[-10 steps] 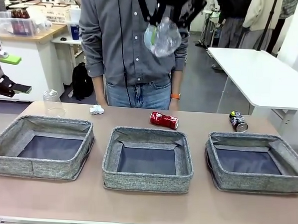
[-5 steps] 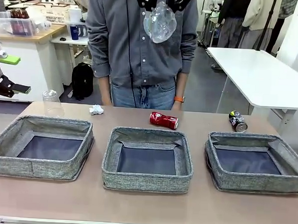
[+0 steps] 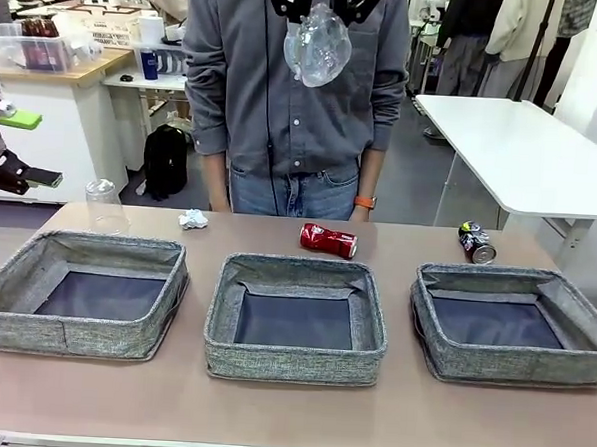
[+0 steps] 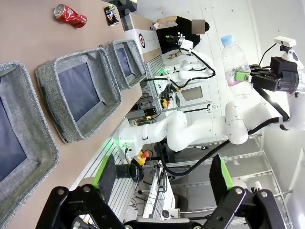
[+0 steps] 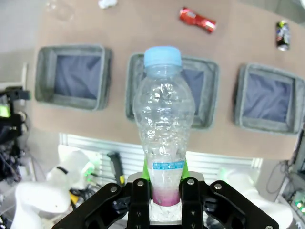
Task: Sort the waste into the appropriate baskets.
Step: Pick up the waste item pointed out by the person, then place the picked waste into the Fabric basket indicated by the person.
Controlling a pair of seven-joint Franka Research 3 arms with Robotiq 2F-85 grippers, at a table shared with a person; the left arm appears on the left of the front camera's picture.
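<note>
Holds bottle (image 5: 162,129) by base in right jaws, cap toward the far side, high over middle basket (image 3: 293,363), likely to clear walls before release; shows left jaws wide, empty, parked off table (image 3: 288,423) left.

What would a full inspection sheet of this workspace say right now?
Surface: tan table, no spills seen.
Job's things: left basket, middle basket, right basket empty; red can, dark can, crumpled paper, clear cup on the table behind them; bottle held aloft.
Clutter: nothing seen.
Hands: right hand shut on the bottle's base; left hand open, empty.
Cables: black cable under the right arm.
Surroundings: person at the far side; white table beyond.
</note>
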